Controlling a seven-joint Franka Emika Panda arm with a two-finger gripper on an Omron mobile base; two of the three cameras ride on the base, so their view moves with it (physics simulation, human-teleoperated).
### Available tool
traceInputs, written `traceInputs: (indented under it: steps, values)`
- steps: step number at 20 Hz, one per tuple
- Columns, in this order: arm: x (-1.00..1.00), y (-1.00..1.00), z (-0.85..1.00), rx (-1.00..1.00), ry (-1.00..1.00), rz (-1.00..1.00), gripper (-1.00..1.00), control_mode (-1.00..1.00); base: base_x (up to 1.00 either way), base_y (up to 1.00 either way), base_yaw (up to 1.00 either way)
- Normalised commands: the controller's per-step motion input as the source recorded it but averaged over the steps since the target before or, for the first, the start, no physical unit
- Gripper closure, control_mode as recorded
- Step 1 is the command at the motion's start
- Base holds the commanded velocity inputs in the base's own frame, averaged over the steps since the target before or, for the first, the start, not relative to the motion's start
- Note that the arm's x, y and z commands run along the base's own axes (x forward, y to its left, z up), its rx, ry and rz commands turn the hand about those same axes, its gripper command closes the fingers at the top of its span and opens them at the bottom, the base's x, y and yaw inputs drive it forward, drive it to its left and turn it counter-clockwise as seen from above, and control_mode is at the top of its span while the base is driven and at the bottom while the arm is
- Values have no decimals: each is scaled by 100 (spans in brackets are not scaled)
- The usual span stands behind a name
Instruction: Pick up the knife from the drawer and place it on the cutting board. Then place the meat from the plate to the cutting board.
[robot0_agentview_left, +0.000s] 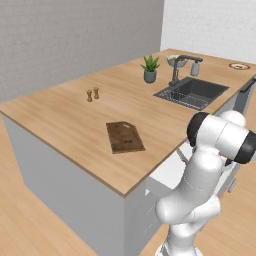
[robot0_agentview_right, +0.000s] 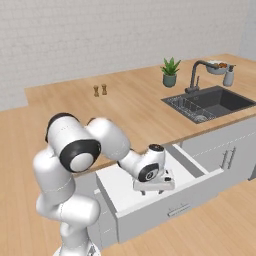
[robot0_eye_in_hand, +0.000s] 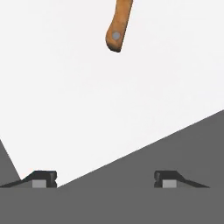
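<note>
Over the drawer (robot0_agentview_right: 122, 187), the end effector (robot0_eye_in_hand: 101, 179) seems spread wide, empty, near the unlabelled knife (robot0_eye_in_hand: 118, 26).

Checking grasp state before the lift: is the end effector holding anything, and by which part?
Nothing is held. The end effector is open over the drawer; the knife handle lies ahead, clear of both fingertips.

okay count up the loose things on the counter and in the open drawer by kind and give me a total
Cutting board: 1
Small brown shakers: 2
Potted plant: 1
Bowl: 1
Soap bottle: 1
Plate: 1
Knife, in the drawer: 1
Total: 8
</note>
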Motion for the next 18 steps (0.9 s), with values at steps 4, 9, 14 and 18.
traceInputs:
  steps: [4, 9, 14, 18]
  values:
    - [-29, -83, -18, 5, 3, 0, -100, -100, 0, 0, 0]
    - [3, 0, 81, 6, -13, 1, -100, -100, 0, 0, 0]
    - [20, 17, 52, 4, -5, 0, -100, -100, 0, 0, 0]
    - [61, 35, -20, 0, 6, 0, -100, -100, 0, 0, 0]
